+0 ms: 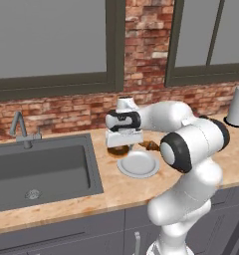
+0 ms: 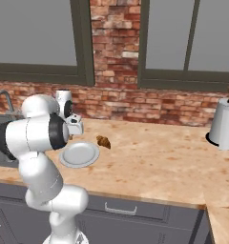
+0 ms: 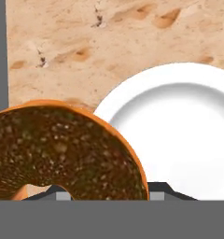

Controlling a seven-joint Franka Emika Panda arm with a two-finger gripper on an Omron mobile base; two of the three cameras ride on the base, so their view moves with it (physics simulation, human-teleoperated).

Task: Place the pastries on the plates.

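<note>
The gripper point(image 1: 122, 146) hangs over the beige stone counter point(image 1: 226, 164), just right of the dark sink point(image 1: 42, 169), and its jaws are clenched on the doughnut point(image 3: 62, 149). From the left base view the doughnut point(image 1: 118, 150) shows as a brown lump under the hand, held a little above the counter at the far left edge of a white plate point(image 1: 138, 165). The hand camera looks straight down on it: a ring with dark speckled glaze and an orange-brown rim, its edge overlapping the rim of the plate point(image 3: 179, 135) below (the plate itself is bare). The two dark fingertips point(image 3: 158, 189) peek out beneath the doughnut at the bottom of that view.

The croissant point(image 2: 103, 141) lies on the counter just behind and to the right of the plate point(image 2: 79, 154), apart from it. In the left base view the croissant point(image 1: 150, 145) is half hidden by the arm's elbow. Far to the right stands a paper towel roll point(image 2: 225, 125) on a dark holder, near the brick wall point(image 2: 135, 102). A faucet point(image 1: 21, 130) rises behind the sink.
</note>
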